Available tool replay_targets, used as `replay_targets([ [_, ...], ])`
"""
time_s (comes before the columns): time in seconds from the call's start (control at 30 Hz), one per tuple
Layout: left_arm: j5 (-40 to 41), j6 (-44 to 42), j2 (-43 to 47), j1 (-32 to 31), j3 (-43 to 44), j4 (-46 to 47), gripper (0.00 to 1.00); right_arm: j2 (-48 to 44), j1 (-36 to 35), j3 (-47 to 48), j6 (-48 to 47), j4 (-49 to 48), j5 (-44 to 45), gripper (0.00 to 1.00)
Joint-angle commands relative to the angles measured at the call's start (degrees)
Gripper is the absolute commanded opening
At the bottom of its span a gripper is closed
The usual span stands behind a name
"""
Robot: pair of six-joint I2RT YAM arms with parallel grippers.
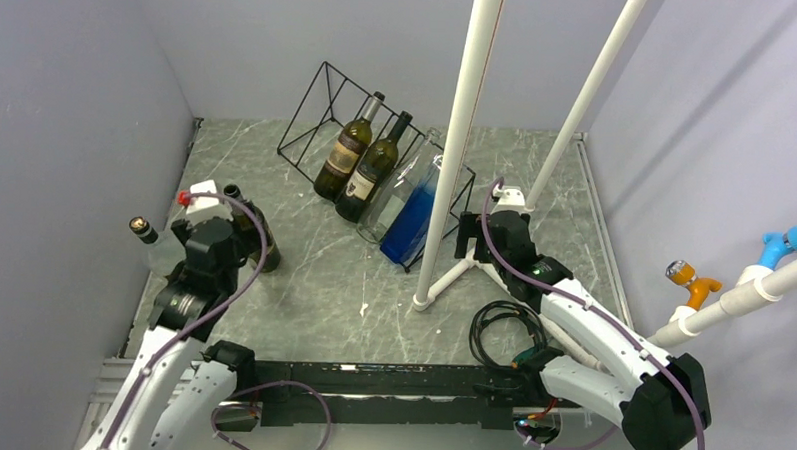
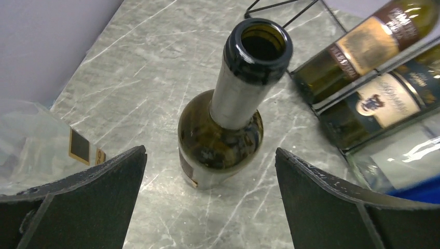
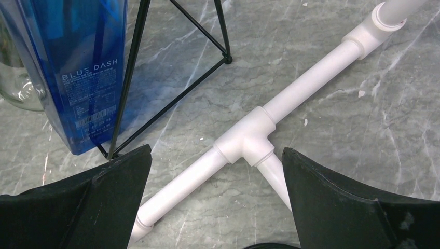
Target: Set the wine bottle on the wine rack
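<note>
I am pointing my wide-open left pincer (image 2: 210, 151) at the tall dark green glass wine bottle (image 2: 228, 114). It is sitting off-middle, so closing may be knocking it over.

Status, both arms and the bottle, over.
Left gripper open, facing upright wine bottle, no contact. Right gripper open by wine rack. White pipe stand at rack's right end.

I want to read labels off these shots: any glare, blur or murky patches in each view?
Top view: even, soft light, faint shadows, wine rack sharp. Left wrist: upright bottle crisp, bright glare on the racked bottles, clear bottle at left hazy. Right wrist: label on the blue bottle readable; fingers near-featureless black.
</note>
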State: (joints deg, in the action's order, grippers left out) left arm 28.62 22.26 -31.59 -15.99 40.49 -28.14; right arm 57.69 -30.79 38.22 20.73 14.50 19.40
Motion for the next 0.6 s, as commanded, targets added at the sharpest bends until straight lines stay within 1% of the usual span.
replay_targets([
  [0.0, 6.06, 2.71, -5.92, 0.08, 1.08, 6.66, 0.99, -1.82, 0.2, -0.06, 0.91, -1.97, 0.74, 1.0],
  [0.23, 10.65, 5.2, -11.28, 0.03, 2.12, 8.58, 0.97, -3.85, 0.2, -2.03, 1.59, -1.8, 1.65, 1.0],
  [0.33, 12.19, 5.48, -12.32, 0.08, 2.21, 9.67, 0.92, -4.46, 0.2, -2.61, 1.76, -2.0, 1.85, 1.0],
  [0.57, 12.28, 4.5, -14.46, 0.07, 3.1, 10.55, 0.72, -6.46, 0.2, -5.21, 2.94, -3.57, 2.13, 1.0],
])
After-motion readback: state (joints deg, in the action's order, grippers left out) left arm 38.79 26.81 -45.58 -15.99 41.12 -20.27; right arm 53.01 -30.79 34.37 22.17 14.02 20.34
